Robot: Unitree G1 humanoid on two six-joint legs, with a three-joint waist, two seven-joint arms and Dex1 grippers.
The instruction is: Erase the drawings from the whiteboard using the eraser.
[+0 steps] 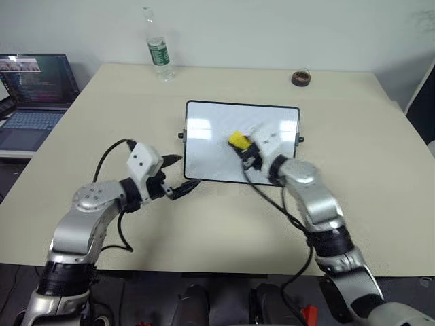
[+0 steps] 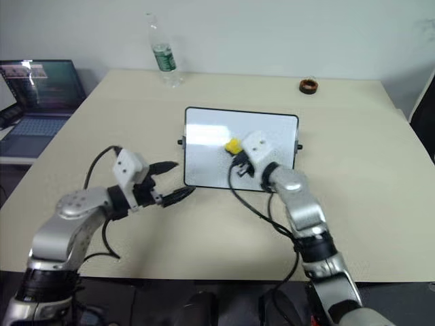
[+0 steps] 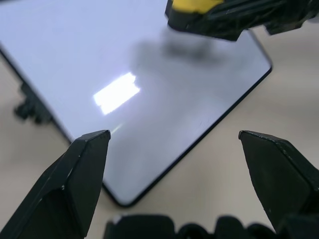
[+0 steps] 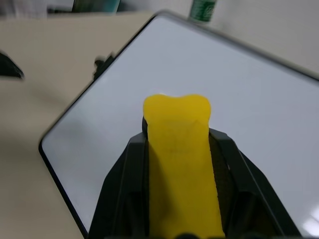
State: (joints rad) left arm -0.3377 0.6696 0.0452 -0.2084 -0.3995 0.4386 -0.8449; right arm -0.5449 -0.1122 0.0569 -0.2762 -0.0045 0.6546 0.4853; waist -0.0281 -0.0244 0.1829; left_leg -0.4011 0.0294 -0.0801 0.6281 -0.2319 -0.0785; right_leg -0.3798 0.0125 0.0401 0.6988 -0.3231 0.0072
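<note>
The whiteboard (image 1: 204, 146) lies flat in the middle of the table, glossy white with a thin black frame. My right gripper (image 1: 246, 151) is shut on the eraser (image 1: 238, 140), a yellow block with a black base, and holds it over the board's middle. In the right wrist view the eraser (image 4: 177, 144) sits clamped between the two black fingers. My left gripper (image 1: 182, 174) hangs open beside the board's near left corner, with nothing between its fingers (image 3: 75, 174). The drawings are hidden or too faint to make out on the white surface.
A plastic water bottle (image 1: 158, 49) stands at the table's far edge. A dark ring-shaped roll (image 1: 301, 77) lies at the far right. An open laptop (image 1: 34, 95) sits off the table's left side. Bare beige table (image 1: 367, 156) surrounds the board.
</note>
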